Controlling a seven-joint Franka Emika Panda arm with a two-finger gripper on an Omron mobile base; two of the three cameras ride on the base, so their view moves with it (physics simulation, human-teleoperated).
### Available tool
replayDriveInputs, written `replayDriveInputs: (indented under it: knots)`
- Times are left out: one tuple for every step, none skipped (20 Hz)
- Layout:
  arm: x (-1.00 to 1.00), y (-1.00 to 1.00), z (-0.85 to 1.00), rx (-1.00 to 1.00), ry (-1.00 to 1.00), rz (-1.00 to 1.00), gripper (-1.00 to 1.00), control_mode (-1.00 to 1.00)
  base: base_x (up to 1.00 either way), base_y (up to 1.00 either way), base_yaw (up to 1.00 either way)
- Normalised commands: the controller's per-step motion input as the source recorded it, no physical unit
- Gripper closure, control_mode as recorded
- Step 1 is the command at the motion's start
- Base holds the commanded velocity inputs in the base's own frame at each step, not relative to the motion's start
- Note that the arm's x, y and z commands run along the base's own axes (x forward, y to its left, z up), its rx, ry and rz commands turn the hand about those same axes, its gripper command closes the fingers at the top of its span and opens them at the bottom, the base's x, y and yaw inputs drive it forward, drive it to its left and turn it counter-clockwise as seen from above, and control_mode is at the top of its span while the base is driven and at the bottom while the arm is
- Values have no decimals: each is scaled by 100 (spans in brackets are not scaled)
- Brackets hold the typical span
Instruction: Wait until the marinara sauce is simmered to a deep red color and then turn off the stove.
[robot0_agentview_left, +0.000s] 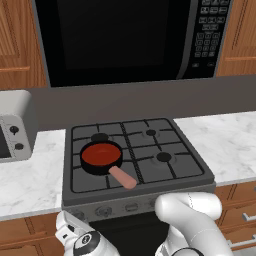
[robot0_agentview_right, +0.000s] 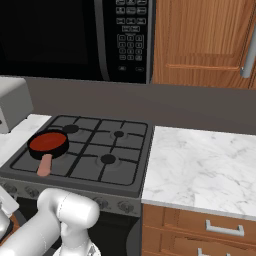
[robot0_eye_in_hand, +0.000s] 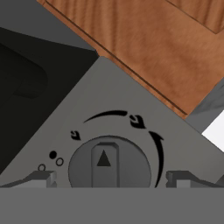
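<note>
The marinara sauce (robot0_agentview_left: 101, 153) (robot0_agentview_right: 48, 140) is a flat red disc in a small black pan (robot0_agentview_left: 95, 167) with a pinkish handle (robot0_agentview_left: 123, 177), on the front left burner of the stove (robot0_agentview_left: 165, 172) (robot0_agentview_right: 125, 150). Low at the stove's front left corner, my gripper (robot0_agentview_left: 68, 221) faces the control panel. In the hand view the gripper (robot0_eye_in_hand: 111, 179) stands open. Its fingertips (robot0_eye_in_hand: 43, 178) flank a round grey knob (robot0_eye_in_hand: 109, 164), one on each side and apart from it. The knob's pointer mark aims toward the top of that view. More knobs (robot0_agentview_left: 131, 206) line the front panel.
A black microwave (robot0_agentview_left: 120, 35) hangs over the stove. A silver toaster oven (robot0_agentview_left: 12, 132) stands on the marble counter at the left. More marble counter (robot0_agentview_right: 205, 165) runs to the right, with wooden drawers (robot0_agentview_right: 220, 230) beneath it and wooden cabinets (robot0_agentview_right: 200, 40) above.
</note>
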Motion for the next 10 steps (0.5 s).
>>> replayDriveInputs:
  knots:
    - [0, 0, 0, 0, 0, 0, -100, -100, 0, 0, 0]
    - [0, 0, 0, 0, 0, 0, -100, -100, 0, 0, 0]
    - [0, 0, 0, 0, 0, 0, -100, -100, 0, 0, 0]
    - [0, 0, 0, 0, 0, 0, -100, -100, 0, 0, 0]
    - [0, 0, 0, 0, 0, 0, -100, -100, 0, 0, 0]
    - [0, 0, 0, 0, 0, 0, -100, -100, 0, 0, 0]
    - [0, 0, 0, 0, 0, 0, -100, -100, 0, 0, 0]
    - [0, 0, 0, 0, 0, 0, -100, -100, 0, 0, 0]
    - [0, 0, 0, 0, 0, 0, -100, -100, 0, 0, 0]
    - [0, 0, 0, 0, 0, 0, -100, -100, 0, 0, 0]
